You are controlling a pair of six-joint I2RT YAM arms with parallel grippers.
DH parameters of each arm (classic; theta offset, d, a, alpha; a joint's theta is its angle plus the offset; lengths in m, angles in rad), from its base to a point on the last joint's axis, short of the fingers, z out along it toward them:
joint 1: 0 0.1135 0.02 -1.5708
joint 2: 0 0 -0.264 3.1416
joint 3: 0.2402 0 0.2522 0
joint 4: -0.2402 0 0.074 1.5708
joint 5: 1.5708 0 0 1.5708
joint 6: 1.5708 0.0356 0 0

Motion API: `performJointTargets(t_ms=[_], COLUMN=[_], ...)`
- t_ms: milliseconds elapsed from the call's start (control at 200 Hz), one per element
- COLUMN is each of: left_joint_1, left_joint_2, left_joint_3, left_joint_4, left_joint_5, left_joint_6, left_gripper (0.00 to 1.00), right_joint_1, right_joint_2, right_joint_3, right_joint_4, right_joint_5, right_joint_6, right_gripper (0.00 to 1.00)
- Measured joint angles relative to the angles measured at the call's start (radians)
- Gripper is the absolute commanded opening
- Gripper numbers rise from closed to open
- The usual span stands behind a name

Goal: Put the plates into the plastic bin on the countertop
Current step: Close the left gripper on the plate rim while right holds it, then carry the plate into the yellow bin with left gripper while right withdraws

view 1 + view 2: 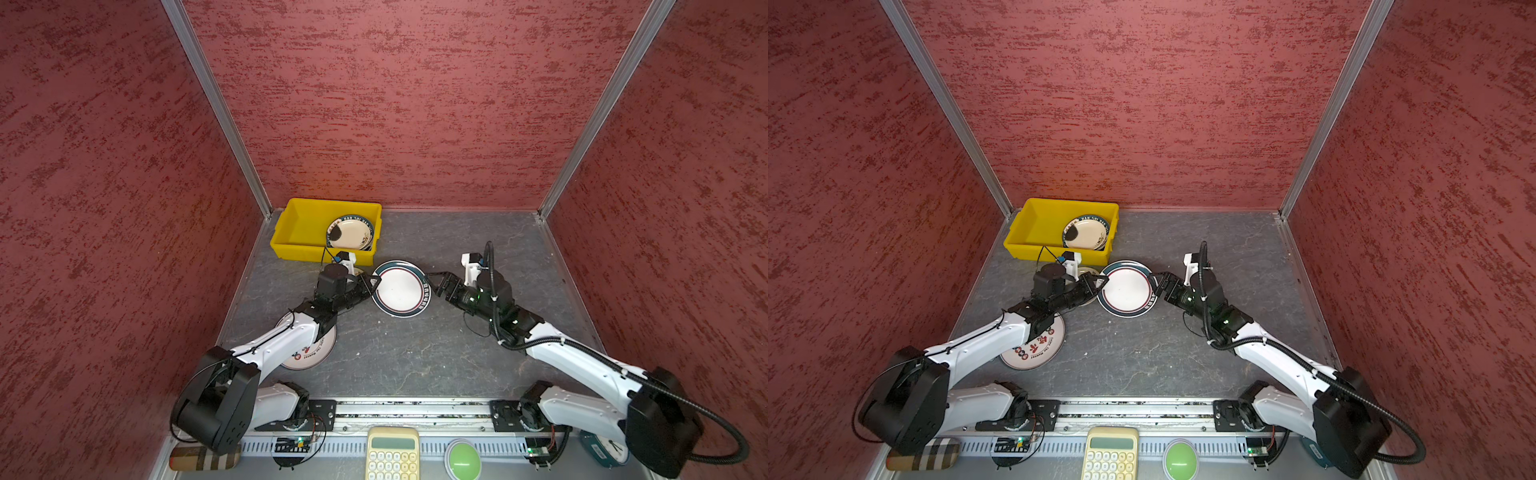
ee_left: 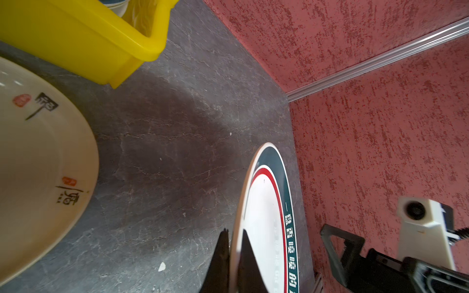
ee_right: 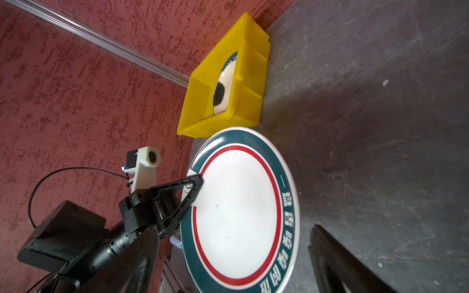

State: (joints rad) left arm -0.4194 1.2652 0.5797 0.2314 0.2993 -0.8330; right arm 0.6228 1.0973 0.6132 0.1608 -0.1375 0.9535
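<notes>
The left gripper (image 1: 374,282) is pinching the green-rimmed plate (image 1: 401,289) at its 9 o'clock edge. The left wrist view alone shows how: the two dark fingers (image 2: 223,253) are pressed onto the rim (image 2: 264,215) from either face, with a shadow on the countertop (image 2: 165,152) beside it. At the plate's 3 o'clock the right gripper (image 1: 433,284) has its jaws spread. In the right wrist view the plate (image 3: 236,215) lies between the wide-apart fingers (image 3: 337,266), and the left gripper (image 3: 200,181) bites the far rim. Whether the right fingers touch the plate I cannot tell. The yellow bin (image 1: 291,232) sits at about 10 o'clock from the plate, in the back corner, with a dark-rimmed plate (image 1: 351,232) leaning inside. A cream plate (image 2: 38,165) shows at the left edge of the left wrist view but is nearly hidden under the wrist in a top view (image 1: 1088,272). At 7 o'clock a red-lettered plate (image 1: 1038,349) lies flat under the left arm.
</notes>
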Motion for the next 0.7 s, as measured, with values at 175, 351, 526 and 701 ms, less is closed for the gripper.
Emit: performJointTargets(t_ms=[175, 351, 526, 701], left_joint_1=[0.015, 0.014, 0.016, 0.043], left_joint_2=[0.057, 0.077, 0.078, 0.078], left_joint_3=[0.023, 0.034, 0.069, 0.118], left_joint_4=[0.0, 0.001, -0.014, -0.048], left_joint_5=[0.018, 0.035, 0.035, 0.035], left_joint_6=[0.001, 0.0, 0.006, 0.027], left_gripper=[0.0, 0.0, 0.0, 0.0], right_joint_1=[0.0, 0.0, 0.0, 0.0], right_joint_2=[-0.061, -0.104, -0.127, -0.142], right_joint_3=[-0.04, -0.059, -0.069, -0.08], right_joint_4=[-0.016, -0.055, -0.067, -0.081], right_joint_5=[0.037, 0.079, 0.111, 0.123], right_joint_6=[0.0, -0.011, -0.02, -0.029], right_gripper=[0.99, 0.99, 0.99, 0.99])
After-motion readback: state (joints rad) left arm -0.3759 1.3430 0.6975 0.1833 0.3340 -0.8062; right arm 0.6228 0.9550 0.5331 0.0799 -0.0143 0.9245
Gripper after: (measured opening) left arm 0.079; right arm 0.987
